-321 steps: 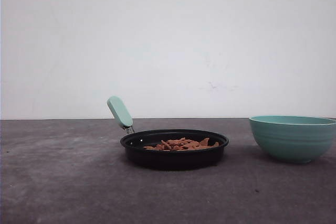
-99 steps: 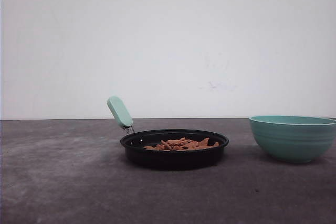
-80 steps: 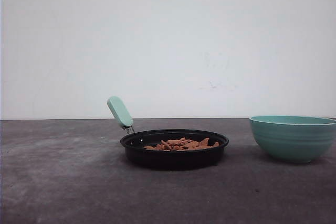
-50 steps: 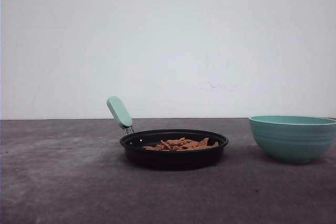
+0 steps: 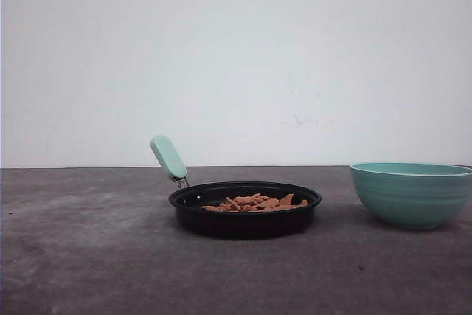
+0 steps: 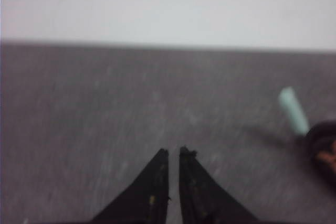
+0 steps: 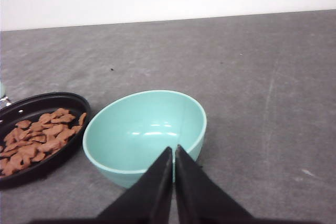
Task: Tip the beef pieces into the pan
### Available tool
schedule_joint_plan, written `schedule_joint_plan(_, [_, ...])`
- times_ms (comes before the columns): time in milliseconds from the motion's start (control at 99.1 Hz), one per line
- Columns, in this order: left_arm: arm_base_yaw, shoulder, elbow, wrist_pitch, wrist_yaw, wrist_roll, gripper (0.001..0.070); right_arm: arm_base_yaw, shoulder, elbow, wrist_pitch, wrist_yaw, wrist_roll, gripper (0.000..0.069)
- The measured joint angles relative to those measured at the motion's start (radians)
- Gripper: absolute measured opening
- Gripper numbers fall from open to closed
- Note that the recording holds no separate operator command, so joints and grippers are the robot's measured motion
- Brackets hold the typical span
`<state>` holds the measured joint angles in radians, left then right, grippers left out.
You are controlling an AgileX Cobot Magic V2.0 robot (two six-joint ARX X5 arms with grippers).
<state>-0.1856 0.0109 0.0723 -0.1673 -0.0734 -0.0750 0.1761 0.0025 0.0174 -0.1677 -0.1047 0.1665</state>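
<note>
The black pan (image 5: 245, 218) sits mid-table, its mint-green handle (image 5: 168, 157) pointing up and back to the left. The reddish-brown beef pieces (image 5: 254, 202) lie inside it. In the right wrist view the pan (image 7: 52, 99) and the beef pieces (image 7: 39, 137) lie beside an empty teal bowl (image 7: 144, 129). My right gripper (image 7: 172, 149) is shut with nothing in it, hovering on the near side of the bowl's rim. My left gripper (image 6: 173, 151) is shut and empty over bare table. The pan's handle (image 6: 293, 110) and rim (image 6: 321, 148) are off to one side in that blurred view.
The teal ribbed bowl (image 5: 411, 193) stands upright to the right of the pan, a short gap between them. The dark grey table (image 5: 88, 241) runs back to a white wall. Open tabletop lies to the left and in front of the pan.
</note>
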Motion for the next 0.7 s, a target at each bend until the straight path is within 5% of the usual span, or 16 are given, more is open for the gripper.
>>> schedule_joint_plan(383, [0.100, -0.006, -0.040, -0.013, 0.000, -0.061, 0.0012, 0.000, 0.000, 0.000, 0.000, 0.000, -0.002, 0.0006])
schedule_joint_plan(696, [0.113, -0.006, -0.040, -0.014, 0.013, -0.066, 0.0012, 0.000, 0.000, 0.000, 0.000, 0.000, -0.002, 0.0006])
